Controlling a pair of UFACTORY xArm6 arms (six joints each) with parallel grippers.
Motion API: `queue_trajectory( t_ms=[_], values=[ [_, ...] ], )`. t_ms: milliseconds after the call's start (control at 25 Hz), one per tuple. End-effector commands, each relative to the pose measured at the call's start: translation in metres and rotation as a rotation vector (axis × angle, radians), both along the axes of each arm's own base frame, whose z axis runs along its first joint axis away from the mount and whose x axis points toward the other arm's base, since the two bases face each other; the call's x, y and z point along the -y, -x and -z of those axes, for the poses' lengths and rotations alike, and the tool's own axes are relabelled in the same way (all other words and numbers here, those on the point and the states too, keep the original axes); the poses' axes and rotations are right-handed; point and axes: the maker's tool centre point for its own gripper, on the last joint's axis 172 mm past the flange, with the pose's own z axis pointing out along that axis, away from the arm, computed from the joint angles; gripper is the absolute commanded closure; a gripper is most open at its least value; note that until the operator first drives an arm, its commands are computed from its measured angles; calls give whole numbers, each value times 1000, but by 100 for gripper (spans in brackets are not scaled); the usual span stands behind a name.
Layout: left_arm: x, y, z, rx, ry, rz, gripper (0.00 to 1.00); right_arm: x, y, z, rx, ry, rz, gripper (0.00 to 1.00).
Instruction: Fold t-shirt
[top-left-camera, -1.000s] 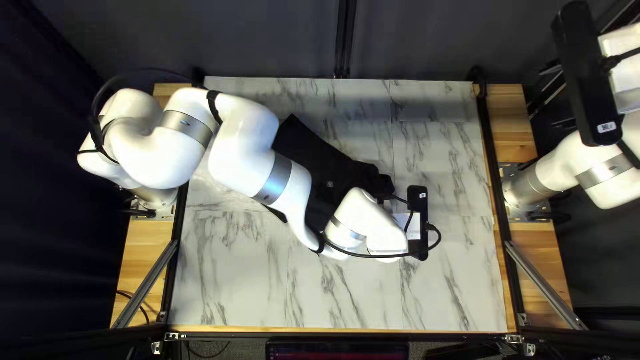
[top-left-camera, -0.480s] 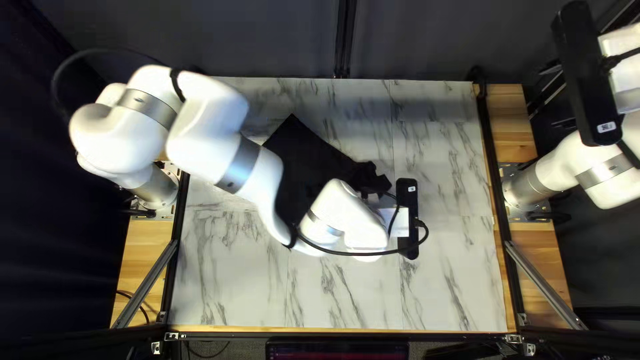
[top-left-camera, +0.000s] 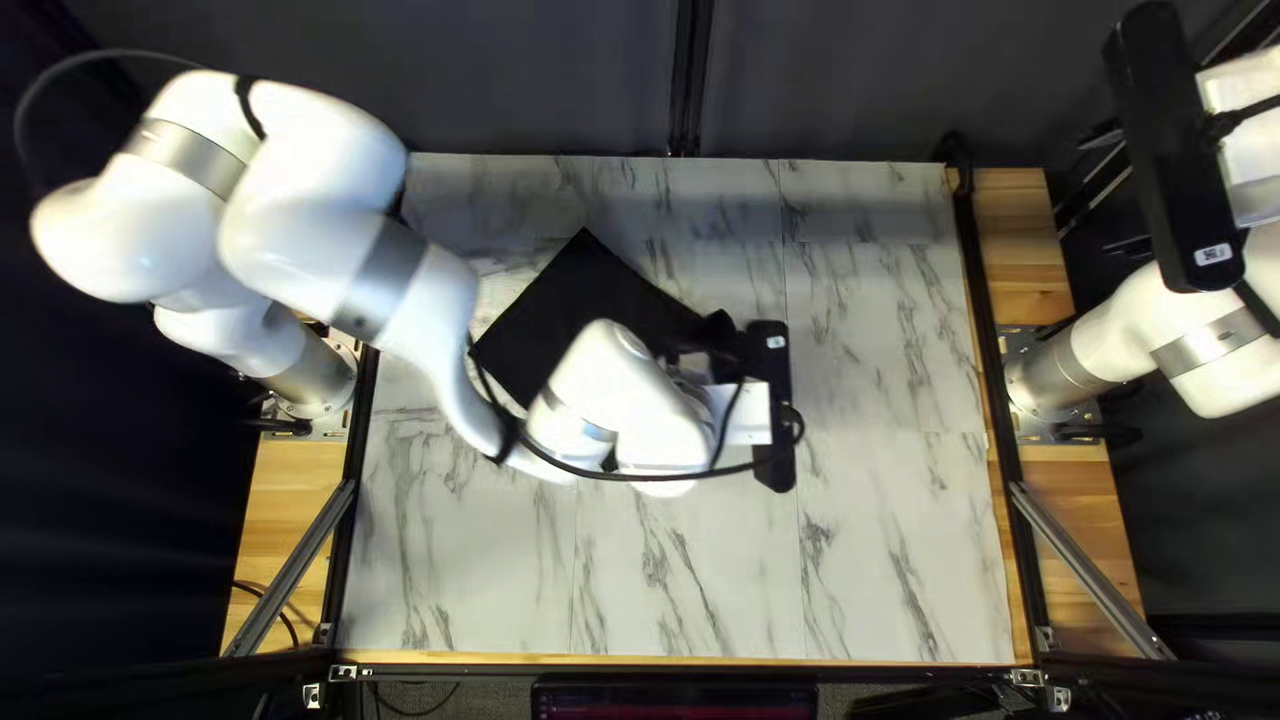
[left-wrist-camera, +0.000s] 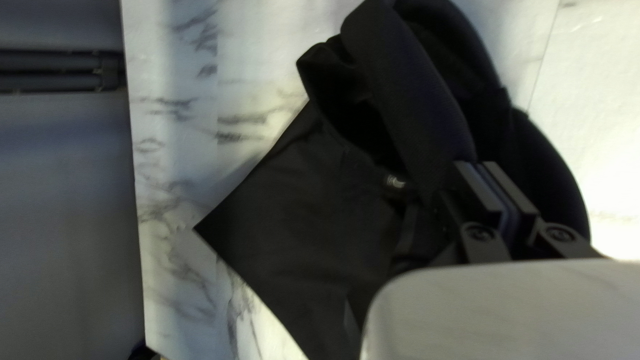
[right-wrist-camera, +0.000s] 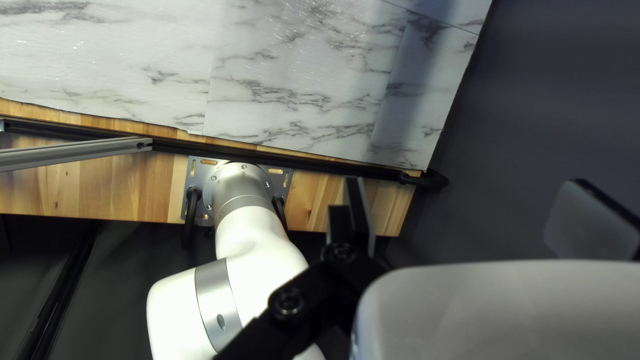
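One black cloth T-shirt (top-left-camera: 567, 294) lies toward eleven o'clock from the centre of the white, grey-veined tabletop (top-left-camera: 907, 560) in the top left view, its square-cornered end pointing to ten, its long axis running on to four. At its four o'clock end, the black-fingered left claw (top-left-camera: 692, 375) grips a bunched part of the shirt. Only the left wrist view shows the small pale mark (left-wrist-camera: 395, 181) on the fabric; the right wrist view shows the black right claw (right-wrist-camera: 470, 190) wide open.

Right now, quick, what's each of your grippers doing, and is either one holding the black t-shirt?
Left gripper: closed, holding the bunched black t-shirt.
Right gripper: open wide, holding nothing.
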Motion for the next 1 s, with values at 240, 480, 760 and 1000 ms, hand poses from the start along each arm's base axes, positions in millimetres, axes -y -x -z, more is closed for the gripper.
queue_trajectory(
  t_ms=[240,480,760,1000],
  values=[
    [6,34,-21,4,-41,-39,100,0,0,0,0,0,0,0],
    [11,38,-50,-8,-83,-37,100,0,0,0,0,0,0,0],
    [-30,74,-32,-70,-87,-105,100,0,0,0,0,0,0,0],
    [-47,114,-18,-94,-75,-180,100,0,0,0,0,0,0,0]
  ],
)
